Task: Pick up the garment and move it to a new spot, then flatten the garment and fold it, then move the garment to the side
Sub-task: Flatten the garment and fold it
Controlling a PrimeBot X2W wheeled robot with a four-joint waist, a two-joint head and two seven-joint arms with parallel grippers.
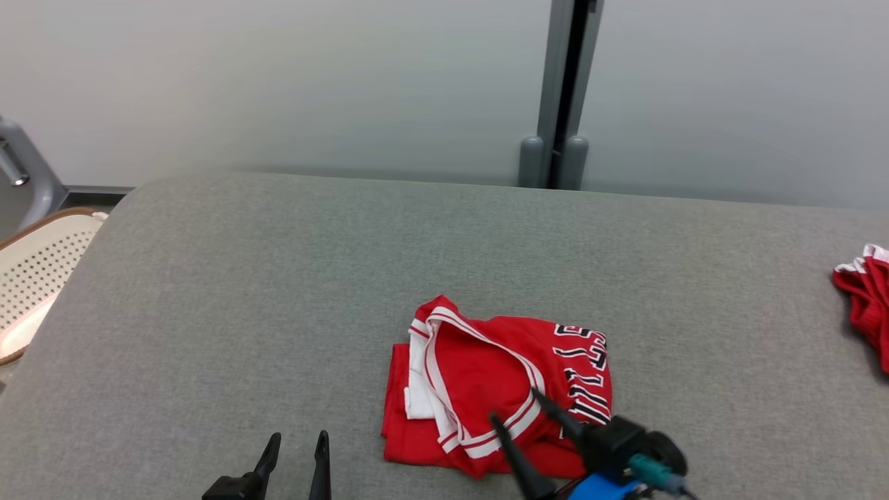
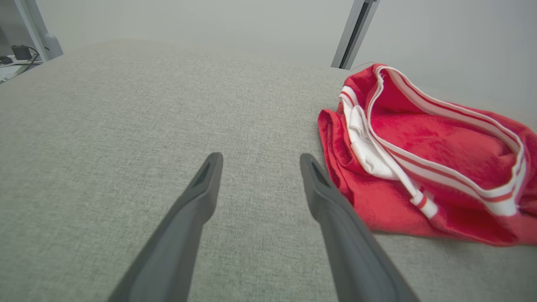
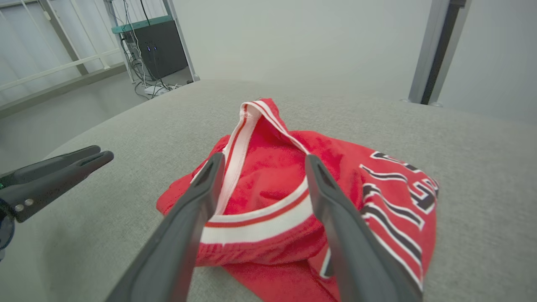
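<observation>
- Surface [image 1: 278,292]: grey woven fabric, padded look, with a rounded far-left corner. It spans nearly the full width of the head view.
- Room: plain pale wall [image 1: 278,83] behind the surface. A grey metal post [image 1: 562,83] with a dark central slot stands against it, right of centre.
- A perforated pale laundry basket with a brown rim sits off the surface's left edge.
- Right wrist view: a dark cabinet [image 3: 161,50] with loose cables [image 3: 147,84] on the floor beside it, past the surface's far-left side.
- Red jersey [image 1: 486,375]: lies bunched and partly folded on the near-centre of the surface. White-and-red striped trim loops across its top, and black-and-white lettering shows on its right side.
- A second red garment [image 1: 865,298] lies at the surface's right edge, well apart from the jersey and cut off by the frame.
- Right gripper [image 1: 514,405]: fingers spread wide over the near right part of the jersey, either side of the trim band, with nothing gripped. Contact with the cloth cannot be told.
- Left gripper [image 1: 298,439]: fingers spread wide over bare surface, empty, just left of the jersey's edge and clear of it.
</observation>
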